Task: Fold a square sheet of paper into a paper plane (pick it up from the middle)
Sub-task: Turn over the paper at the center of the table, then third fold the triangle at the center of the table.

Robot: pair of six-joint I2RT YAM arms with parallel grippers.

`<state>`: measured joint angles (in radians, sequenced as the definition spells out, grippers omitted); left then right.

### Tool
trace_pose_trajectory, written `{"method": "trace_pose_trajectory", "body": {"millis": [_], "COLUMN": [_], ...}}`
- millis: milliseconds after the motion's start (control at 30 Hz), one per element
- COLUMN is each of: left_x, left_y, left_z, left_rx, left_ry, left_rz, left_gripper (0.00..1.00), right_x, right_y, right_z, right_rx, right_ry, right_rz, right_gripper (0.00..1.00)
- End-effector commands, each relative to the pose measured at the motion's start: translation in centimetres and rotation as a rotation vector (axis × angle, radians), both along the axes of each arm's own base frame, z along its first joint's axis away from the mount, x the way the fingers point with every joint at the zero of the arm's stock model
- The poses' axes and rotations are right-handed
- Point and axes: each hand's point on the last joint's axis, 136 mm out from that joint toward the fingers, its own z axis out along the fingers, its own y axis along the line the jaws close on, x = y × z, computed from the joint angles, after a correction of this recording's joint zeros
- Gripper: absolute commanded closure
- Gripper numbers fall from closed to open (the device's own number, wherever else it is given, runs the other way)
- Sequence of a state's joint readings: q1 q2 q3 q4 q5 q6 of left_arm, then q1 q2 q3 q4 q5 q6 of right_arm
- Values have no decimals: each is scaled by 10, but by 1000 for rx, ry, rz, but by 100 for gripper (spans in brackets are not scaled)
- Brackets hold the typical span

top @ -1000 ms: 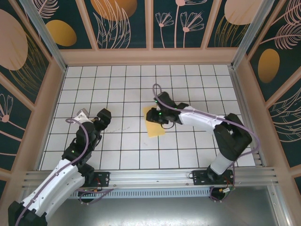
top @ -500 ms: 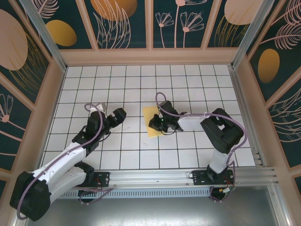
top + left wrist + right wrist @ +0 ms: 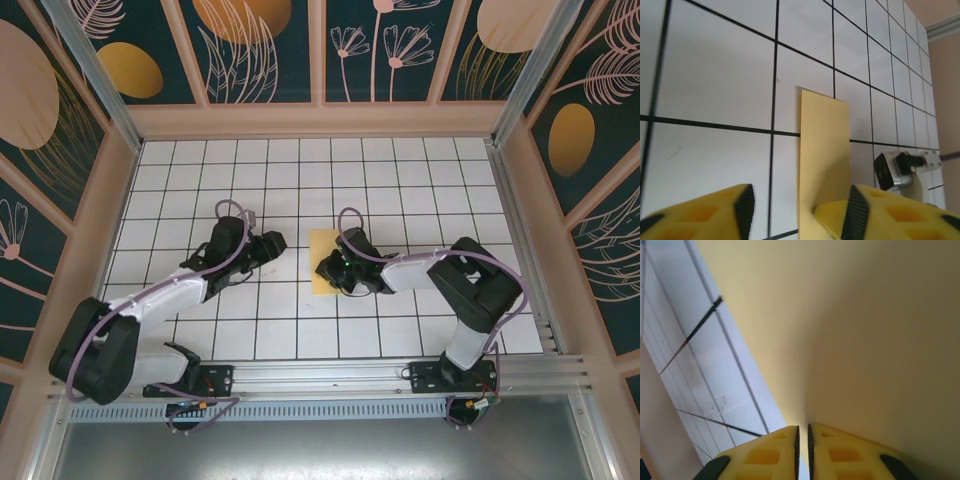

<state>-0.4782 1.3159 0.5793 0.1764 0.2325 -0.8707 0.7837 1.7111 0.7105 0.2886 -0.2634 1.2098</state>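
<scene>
**Paper lies at 3 o'clock from the left tool**

In the top view the right tool is seen on the lower left part of the yellow paper, about 7 o'clock from the paper's middle. In the right wrist view its fingers are clenched, with only a thin slit between them. The paper's edge runs right into that slit, so the paper is judged to be pinched there. The paper looms over the fingers, so that side may be lifted a bit.

The left tool is released. Its fingers are about half open and nothing is gripped. It is just beside the paper, not touching it.

From the left tool, the paper is found at 3 o'clock. The paper looks longer than it is wide, and its long side runs from 12 o'clock to 6 o'clock on the white worktop. No plane shape is seen yet.

The right tool is the nearer one, since it is already at the paper. For the next fold, the left tool would likely have to be moved a little toward 3 o'clock, to meet the paper's long left edge.
</scene>
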Motion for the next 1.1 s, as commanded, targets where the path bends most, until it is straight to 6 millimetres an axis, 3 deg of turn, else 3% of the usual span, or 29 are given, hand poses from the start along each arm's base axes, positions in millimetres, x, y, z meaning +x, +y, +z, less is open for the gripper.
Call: {"method": "trace_pose_trajectory", "body": {"millis": [0, 167, 267, 367, 567, 767, 1067], "left_x": [9, 13, 16, 18, 29, 40, 47], "left_y": [-24, -50, -63, -74, -83, -94, -99], "left_z": [14, 13, 1, -4, -22, -44, -64], "left_rx": [-52, -51, -8, 1, 50, 81, 106], "left_ry": [-21, -22, 6, 10, 43, 85, 118], "left_rz": [-76, -131, -157, -175, -193, -225, -234], "left_gripper": [61, 64, 69, 70, 70, 72, 73], "right_x": [9, 16, 18, 17, 6, 3, -1], "right_y": [4, -50, -82, -104, -98, -75, -63], "right_z": [50, 59, 59, 52, 41, 30, 19], "right_rx": [26, -57, -41, -33, -15, -7, -37], "right_ry": [-160, -216, -218, -218, -209, -155, -115], "right_rz": [76, -47, -140, -205, -100, 9, 64], "right_gripper": [81, 73, 49, 44, 51, 51, 50]}}
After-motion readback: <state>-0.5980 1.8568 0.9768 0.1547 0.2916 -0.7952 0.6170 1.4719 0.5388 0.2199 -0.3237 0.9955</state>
